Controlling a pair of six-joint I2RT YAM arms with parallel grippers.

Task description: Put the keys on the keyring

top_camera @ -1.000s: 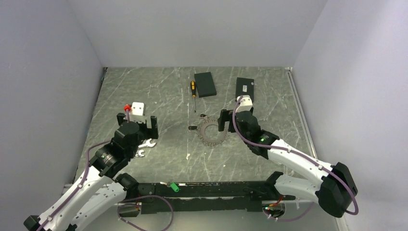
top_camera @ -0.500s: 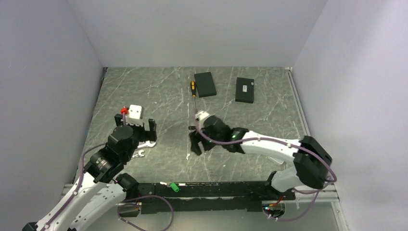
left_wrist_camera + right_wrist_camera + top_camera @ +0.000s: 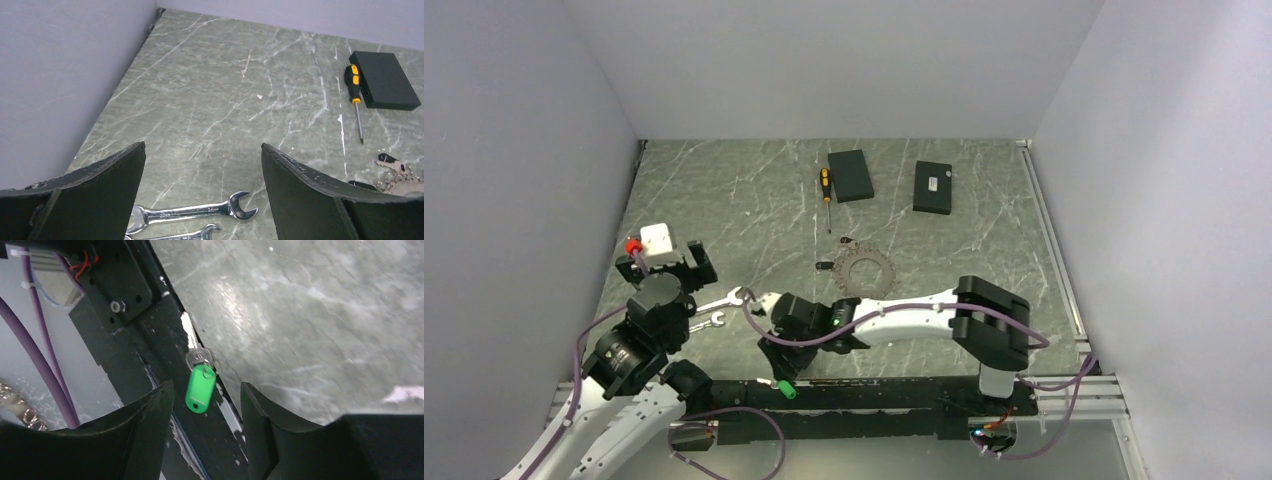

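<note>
One green-tagged key lies just beyond the spread right pincer

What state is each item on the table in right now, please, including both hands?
left hand: open, empty.
right hand: open, empty, over the green-tagged key.
green-tagged key: lying loose on the black rail, not on the ring.
keyring: lying flat on the table, nothing gripping it.
spanners: lying flat, side by side.
screwdriver: lying flat beside a black box.
</note>
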